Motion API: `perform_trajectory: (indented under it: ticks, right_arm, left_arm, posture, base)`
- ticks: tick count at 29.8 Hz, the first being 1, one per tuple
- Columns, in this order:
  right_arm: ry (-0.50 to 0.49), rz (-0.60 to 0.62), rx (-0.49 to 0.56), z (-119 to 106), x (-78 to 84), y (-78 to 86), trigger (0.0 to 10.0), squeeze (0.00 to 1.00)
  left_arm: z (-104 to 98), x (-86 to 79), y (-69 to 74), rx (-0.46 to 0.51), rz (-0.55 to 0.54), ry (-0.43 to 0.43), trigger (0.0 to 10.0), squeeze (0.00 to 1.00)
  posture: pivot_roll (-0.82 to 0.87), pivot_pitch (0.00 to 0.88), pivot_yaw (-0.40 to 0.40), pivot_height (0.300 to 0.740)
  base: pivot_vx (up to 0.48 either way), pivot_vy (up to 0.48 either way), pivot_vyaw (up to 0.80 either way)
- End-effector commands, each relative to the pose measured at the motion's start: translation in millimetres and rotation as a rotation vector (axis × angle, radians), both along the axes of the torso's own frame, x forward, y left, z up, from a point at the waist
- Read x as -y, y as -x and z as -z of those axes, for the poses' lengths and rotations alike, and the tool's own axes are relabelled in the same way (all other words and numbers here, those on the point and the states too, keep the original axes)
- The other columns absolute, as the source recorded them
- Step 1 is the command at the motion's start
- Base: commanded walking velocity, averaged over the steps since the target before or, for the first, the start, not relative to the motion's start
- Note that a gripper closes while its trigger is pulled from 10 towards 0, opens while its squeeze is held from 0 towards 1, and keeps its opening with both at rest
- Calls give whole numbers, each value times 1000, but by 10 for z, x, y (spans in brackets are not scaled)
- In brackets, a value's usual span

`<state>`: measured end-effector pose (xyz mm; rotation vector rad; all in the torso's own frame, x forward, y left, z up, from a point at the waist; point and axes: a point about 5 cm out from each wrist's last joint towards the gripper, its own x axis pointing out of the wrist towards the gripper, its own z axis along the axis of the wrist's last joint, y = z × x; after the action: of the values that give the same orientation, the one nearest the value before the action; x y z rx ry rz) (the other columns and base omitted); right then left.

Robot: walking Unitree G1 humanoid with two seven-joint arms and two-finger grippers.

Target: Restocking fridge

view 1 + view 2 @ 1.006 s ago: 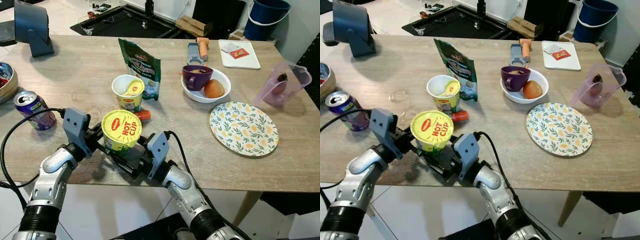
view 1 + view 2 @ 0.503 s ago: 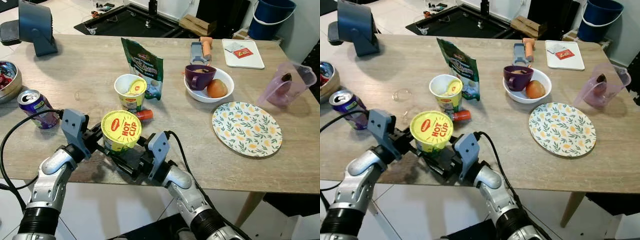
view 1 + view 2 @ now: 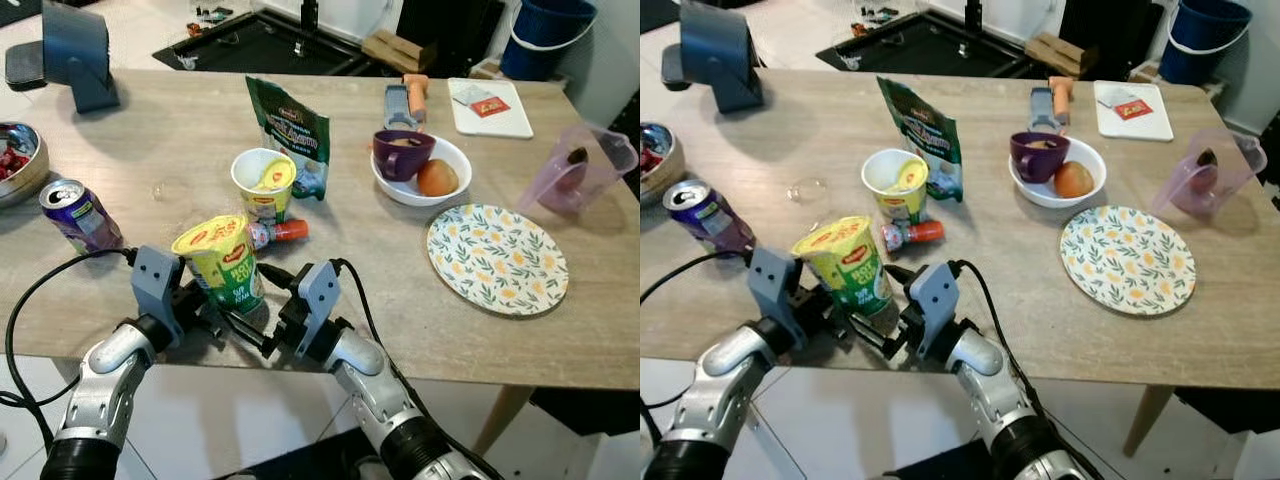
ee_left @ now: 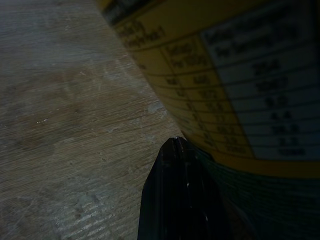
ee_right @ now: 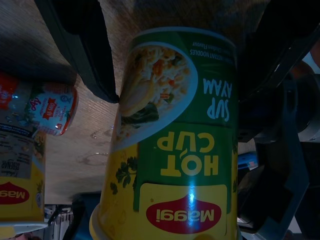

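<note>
Since the earlier frame, the noodle cup (image 3: 222, 262) has dropped from its raised, lid-facing-camera pose and now stands near the front edge of the wooden table (image 3: 180, 140), tilted slightly with its lid leaning toward 10 o'clock. Only the left arm has come down with it.

Left gripper (image 3: 205, 312): positioned at 8 o'clock of the cup base. One finger (image 4: 177, 200) lies against the cup's lower wall in the left wrist view. Whether this gripper is clamped or merely touching cannot be told.

Right gripper (image 3: 255, 325): positioned at 4 o'clock of the cup base. Its fingers (image 5: 82, 50) are spread, one on each side of the cup, in the right wrist view; firm contact cannot be confirmed.

Surrounding items, referenced from the noodle cup:
- Small red-capped bottle (image 3: 275, 233), lying on its side just beside the cup at 1 o'clock.
- Opened second cup (image 3: 263, 182), at 12 o'clock, with a green pouch (image 3: 288, 135) standing behind it.
- Purple can (image 3: 78, 215), at 10 o'clock, well apart.
- White bowl (image 3: 425, 180) holding a purple mug (image 3: 403, 152), at 2 o'clock.
- Patterned plate (image 3: 497, 258), at 3 o'clock, well apart.
</note>
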<state>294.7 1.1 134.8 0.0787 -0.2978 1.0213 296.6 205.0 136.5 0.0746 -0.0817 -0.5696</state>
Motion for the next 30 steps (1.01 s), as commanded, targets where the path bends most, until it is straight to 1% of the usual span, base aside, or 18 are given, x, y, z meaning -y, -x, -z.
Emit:
perform_trajectory:
  ticks: [1, 4, 13, 20, 21, 22, 23, 24, 25, 26, 27, 30]
  right_arm:
    - [-76, -80, 7, -123, -300, 114, 10000, 0]
    - [-76, -80, 8, -123, -298, 116, 10000, 0]
    - [-62, -92, 11, -108, -301, 139, 10000, 0]
    - [-25, -135, 27, -80, -381, 204, 10000, 0]
    - [-20, -138, 27, -74, -393, 211, 9373, 0]
    - [-15, -139, 28, -68, -404, 218, 1373, 0]
    - [-15, -139, 28, -68, -404, 218, 1373, 0]
    - [-3, -137, 30, -55, -410, 223, 0, 0]
    - [9, -139, 30, -40, -414, 226, 549, 0]
    - [19, -136, 30, -28, -413, 224, 4980, 0]
    - [27, -135, 30, -19, -411, 222, 10000, 0]
    - [32, -135, 30, -14, -411, 220, 10000, 0]
  left_arm:
    - [168, 36, 43, -68, -1, 0, 10000, 0]
    - [170, 35, 45, -69, -2, 0, 10000, 0]
    - [81, 31, 15, -29, -6, 0, 10000, 0]
    - [34, 66, 16, -7, 9, -4, 10000, 0]
    - [33, 73, 18, -6, 12, -4, 10000, 0]
    - [32, 78, 20, -5, 14, -5, 10000, 0]
    - [32, 78, 20, -5, 14, -5, 10000, 0]
    - [31, 83, 24, -5, 17, -7, 10000, 0]
    - [31, 87, 26, -4, 20, -9, 10000, 0]
    - [31, 90, 27, -4, 23, -11, 10000, 0]
    - [33, 94, 28, -4, 25, -14, 10000, 0]
    - [34, 96, 30, -4, 27, -16, 10000, 0]
  posture:
    - [151, 257, 28, 740]
    - [151, 257, 28, 740]
    - [151, 259, 30, 740]
    - [158, 262, 28, 740]
    - [158, 262, 28, 740]
    - [158, 263, 27, 740]
    - [158, 263, 27, 740]
    - [160, 263, 27, 740]
    - [160, 263, 27, 740]
    - [160, 263, 27, 740]
    - [160, 263, 27, 740]
    - [161, 264, 28, 740]
  base:
    - [0, 0, 0]
    - [0, 0, 0]
    - [0, 0, 0]
    - [0, 0, 0]
    - [0, 0, 0]
    - [0, 0, 0]
    - [0, 0, 0]
    - [0, 0, 0]
    - [0, 0, 0]
    - [0, 0, 0]
    - [0, 0, 0]
    - [0, 0, 0]
